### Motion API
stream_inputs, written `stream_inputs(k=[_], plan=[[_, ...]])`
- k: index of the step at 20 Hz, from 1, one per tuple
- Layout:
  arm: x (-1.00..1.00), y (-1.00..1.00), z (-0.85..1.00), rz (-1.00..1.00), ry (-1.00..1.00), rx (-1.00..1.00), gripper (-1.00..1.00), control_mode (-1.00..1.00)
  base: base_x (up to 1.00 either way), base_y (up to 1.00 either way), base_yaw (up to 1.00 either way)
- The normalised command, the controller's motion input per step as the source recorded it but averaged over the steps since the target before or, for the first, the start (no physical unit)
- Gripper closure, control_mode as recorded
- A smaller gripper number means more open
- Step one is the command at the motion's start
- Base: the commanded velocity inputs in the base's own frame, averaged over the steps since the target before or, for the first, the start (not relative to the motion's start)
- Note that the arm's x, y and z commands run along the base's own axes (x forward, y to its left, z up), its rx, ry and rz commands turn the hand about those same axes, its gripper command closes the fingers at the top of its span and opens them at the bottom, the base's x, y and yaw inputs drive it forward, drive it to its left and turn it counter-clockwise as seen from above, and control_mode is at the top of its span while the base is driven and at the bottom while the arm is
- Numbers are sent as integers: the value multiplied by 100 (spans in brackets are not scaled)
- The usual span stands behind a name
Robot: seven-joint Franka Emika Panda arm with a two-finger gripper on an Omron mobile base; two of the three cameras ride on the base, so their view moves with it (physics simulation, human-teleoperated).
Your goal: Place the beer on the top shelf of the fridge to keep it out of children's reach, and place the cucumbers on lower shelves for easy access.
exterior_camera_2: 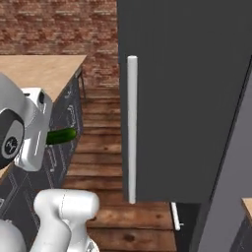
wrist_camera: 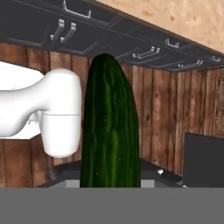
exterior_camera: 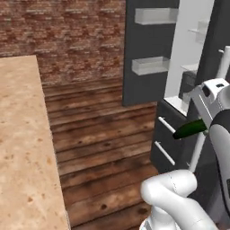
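Observation:
A dark green cucumber (wrist_camera: 111, 131) sticks straight out from my gripper (wrist_camera: 111, 186), which is shut on its near end. From the side, the cucumber (exterior_camera: 189, 129) juts left out of the white hand, in front of the fridge's lower dark front. The cucumber (exterior_camera_2: 61, 136) also shows beside the hand, pointing towards the fridge (exterior_camera_2: 187, 98). The fridge (exterior_camera: 148, 81) stands open, with its pale interior (exterior_camera: 193, 40) and thin glass shelves (exterior_camera: 191, 68) visible. The beer is out of view.
Two clear bins (exterior_camera: 152, 65) hang on the open fridge door. A long white handle (exterior_camera_2: 132, 128) runs down the dark door. A beige counter (exterior_camera: 22, 143) lies to the left, with dark drawers (wrist_camera: 109, 33) under it. Wooden floor (exterior_camera: 99, 134) lies between.

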Motion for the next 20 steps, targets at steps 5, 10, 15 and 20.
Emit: stream_inputs(k=[5, 10, 15, 20], plan=[[0, 0, 0, 0, 0, 0, 100, 100, 93, 71, 39], [0, 0, 0, 0, 0, 0, 100, 100, 81, 14, 9], [0, 0, 0, 0, 0, 0, 100, 100, 64, 0, -18], [0, 0, 0, 0, 0, 0, 100, 100, 54, 0, -43]])
